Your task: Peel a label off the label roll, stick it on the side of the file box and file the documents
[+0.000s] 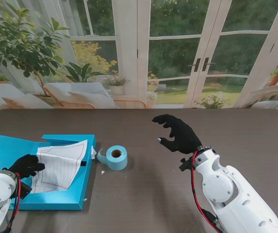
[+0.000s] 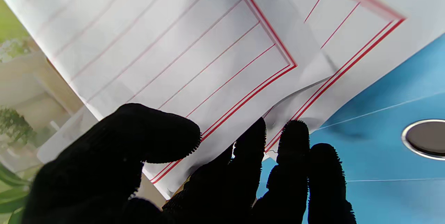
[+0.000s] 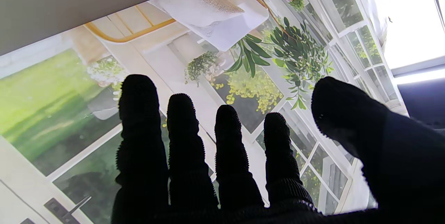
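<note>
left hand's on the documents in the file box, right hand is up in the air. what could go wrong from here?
1. The left hand is letting go of the documents; the sheets already splay apart in the left wrist view, so one may slip or crease.
2. The documents sit in the file box at an angle and may snag on its wall.
3. The label roll sits beside the box; shifting the box may knock it away.
</note>
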Available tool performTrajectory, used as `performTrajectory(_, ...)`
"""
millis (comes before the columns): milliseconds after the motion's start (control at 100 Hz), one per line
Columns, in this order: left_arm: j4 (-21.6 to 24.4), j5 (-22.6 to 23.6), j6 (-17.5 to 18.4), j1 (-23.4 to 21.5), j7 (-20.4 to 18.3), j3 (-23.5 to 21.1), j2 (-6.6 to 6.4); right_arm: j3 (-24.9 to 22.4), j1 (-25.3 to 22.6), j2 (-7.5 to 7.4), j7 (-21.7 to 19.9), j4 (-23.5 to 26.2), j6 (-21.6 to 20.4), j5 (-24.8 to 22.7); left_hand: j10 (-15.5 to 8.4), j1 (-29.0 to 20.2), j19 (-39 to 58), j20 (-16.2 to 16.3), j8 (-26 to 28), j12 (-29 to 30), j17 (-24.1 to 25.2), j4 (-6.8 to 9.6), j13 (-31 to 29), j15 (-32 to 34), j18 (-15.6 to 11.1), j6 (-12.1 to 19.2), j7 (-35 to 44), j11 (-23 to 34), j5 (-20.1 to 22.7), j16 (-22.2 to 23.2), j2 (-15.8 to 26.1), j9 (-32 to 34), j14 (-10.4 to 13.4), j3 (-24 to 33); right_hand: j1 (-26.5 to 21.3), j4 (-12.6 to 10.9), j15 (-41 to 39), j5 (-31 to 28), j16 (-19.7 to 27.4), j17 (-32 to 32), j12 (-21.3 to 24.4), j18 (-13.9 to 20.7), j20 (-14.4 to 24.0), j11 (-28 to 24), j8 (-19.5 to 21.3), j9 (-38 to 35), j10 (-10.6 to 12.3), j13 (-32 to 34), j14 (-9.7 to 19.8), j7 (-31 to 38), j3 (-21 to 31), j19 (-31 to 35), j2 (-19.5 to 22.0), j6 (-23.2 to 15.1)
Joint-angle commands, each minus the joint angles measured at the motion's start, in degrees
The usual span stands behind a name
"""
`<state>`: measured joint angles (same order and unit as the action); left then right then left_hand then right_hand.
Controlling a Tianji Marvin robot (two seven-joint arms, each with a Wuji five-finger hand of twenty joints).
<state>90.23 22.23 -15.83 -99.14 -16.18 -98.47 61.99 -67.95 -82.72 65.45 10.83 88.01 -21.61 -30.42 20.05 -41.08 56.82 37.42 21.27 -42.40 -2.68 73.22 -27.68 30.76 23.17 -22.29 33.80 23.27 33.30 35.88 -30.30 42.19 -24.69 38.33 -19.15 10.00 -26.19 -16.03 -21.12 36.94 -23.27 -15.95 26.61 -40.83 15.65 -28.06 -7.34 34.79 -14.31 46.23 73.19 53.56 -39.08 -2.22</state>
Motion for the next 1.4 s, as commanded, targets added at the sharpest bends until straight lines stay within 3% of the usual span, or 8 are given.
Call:
performTrajectory(0, 1.5, 1.1, 0.0, -0.7, -1.5, -0.3, -0.61, 0.0, -0.2, 0.14, -0.8, 0.1, 0.0, 0.1, 0.4, 1.8, -3.5, -0.9, -1.8, 2.4, 1.7, -0.60, 2.3, -3.5, -1.6, -1.5, -3.4, -2.3, 0.6, -2.0, 1.5, -2.3, -1.2, -1.6, 1.0, -0.8, 0.2, 0.6, 0.2, -26.4, 0.4, 1.6, 0.6, 0.7, 0.0, -0.5, -0.8, 0.7, 0.6, -0.3, -0.3, -1.5, 1.5, 0.5)
performTrajectory(290, 7.5, 4.7, -4.8, -3.0, -5.5, -2.4, -1.59, 0.4, 0.1, 0.21, -0.6, 0.0, -0.1, 0.3, 2.4, 3.3, -8.3, -0.6, -7.0, 8.8, 3.4, -3.21, 7.7, -11.1, -3.1, -3.9, -13.9, -9.4, -0.3, -5.6, 3.3, -6.7, -1.0, -4.3, 1.1, -0.8, 0.0, 0.6, 0.1, -26.5, 0.5, 1.5, 0.7, 0.7, 0.0, -0.4, -1.0, 0.7, 0.5, -0.3, -0.3, -1.7, 1.6, 0.9)
performTrajectory(450, 9.8, 6.4, -6.2, -3.7, -8.3, -3.2, -2.25, 0.5, 0.2, 0.24, -0.8, 0.1, -0.1, 0.6, 3.2, 4.3, -19.0, -3.2, -11.9, 19.2, 4.6, -4.85, 13.1, -19.7, -4.7, -4.8, -24.7, -18.2, -0.3, -11.9, 4.1, -9.9, 0.6, -5.6, 1.1, -0.8, -0.1, 0.8, 0.0, -26.5, 0.5, 1.5, 0.7, 0.7, 0.1, -0.3, -1.3, 0.6, 0.6, -0.3, -0.3, -1.8, 1.8, 1.8)
performTrajectory(760, 11.0, 9.6, -9.7, -3.2, -14.0, -2.8, -3.62, 0.7, 0.2, 0.27, -1.0, -0.1, -0.3, 1.2, 6.1, 5.4, -30.4, -5.0, -14.4, 26.0, 1.5, -6.66, 14.5, -24.9, -3.1, -7.1, -28.8, -19.9, -0.6, -15.6, 5.7, -12.5, -0.2, -7.1, 1.3, -0.8, -0.3, 0.8, -0.1, -26.6, 0.5, 1.4, 0.8, 0.8, 0.1, -0.2, -1.5, 0.8, 0.4, -0.1, -0.5, -1.9, 2.1, 2.2)
performTrajectory(910, 11.3, 11.0, -13.1, -3.1, -15.2, -1.7, -4.04, 0.8, 0.3, 0.27, -1.1, -0.7, -0.4, 1.4, 9.3, 5.6, -40.0, -6.2, -15.5, 29.1, -2.0, -7.20, 16.1, -27.0, -1.6, -10.4, -29.6, -21.1, -2.4, -18.3, 6.3, -14.7, -0.7, -7.5, 1.4, -0.8, -0.4, 0.8, -0.1, -26.6, 0.5, 1.4, 0.8, 0.8, 0.1, -0.2, -1.6, 0.8, 0.5, -0.1, -0.5, -2.0, 2.2, 2.5)
performTrajectory(1030, 11.5, 12.4, -14.2, -3.2, -17.1, -1.4, -4.50, 1.1, 0.4, 0.26, -1.3, -1.1, -0.3, 1.6, 9.7, 6.6, -45.0, -4.4, -16.4, 31.3, -3.1, -8.27, 17.9, -28.2, -1.8, -10.9, -30.7, -21.8, -3.6, -20.0, 7.3, -17.0, -0.2, -8.3, 1.3, -0.8, -0.4, 0.9, -0.1, -26.8, 0.5, 1.5, 0.9, 0.8, 0.0, -0.1, -1.6, 0.6, 0.4, -0.1, -0.5, -2.1, 2.4, 2.6)
performTrajectory(1230, 11.3, 11.6, -13.0, -3.9, -15.0, -1.5, -3.95, 1.5, 0.5, 0.22, -1.4, -1.4, -0.5, 1.4, 8.4, 7.5, -46.4, -5.0, -17.1, 32.5, -1.6, -9.38, 21.0, -29.7, -3.4, -9.6, -32.2, -22.9, -5.4, -21.2, 7.6, -20.3, 1.8, -9.3, 1.4, -0.9, -0.5, 0.8, -0.2, -26.7, 0.5, 1.4, 1.0, 0.8, 0.0, 0.0, -1.6, 0.8, 0.4, 0.0, -0.5, -2.2, 2.6, 2.6)
performTrajectory(1390, 12.6, 10.4, -8.1, -5.7, -11.7, -2.7, -3.05, 1.5, 0.8, 0.20, -1.3, -1.7, -0.9, 1.1, 1.5, 8.5, -47.3, -4.9, -17.4, 32.0, 1.3, -11.04, 24.1, -29.9, -6.8, -3.9, -32.6, -22.3, -7.0, -21.3, 9.1, -22.5, 4.2, -10.5, 1.5, -0.9, -0.4, 0.6, -0.2, -26.8, 0.4, 1.4, 1.1, 0.8, 0.1, -0.1, -1.6, 0.5, 0.3, 0.0, -0.7, -2.3, 2.6, 2.2)
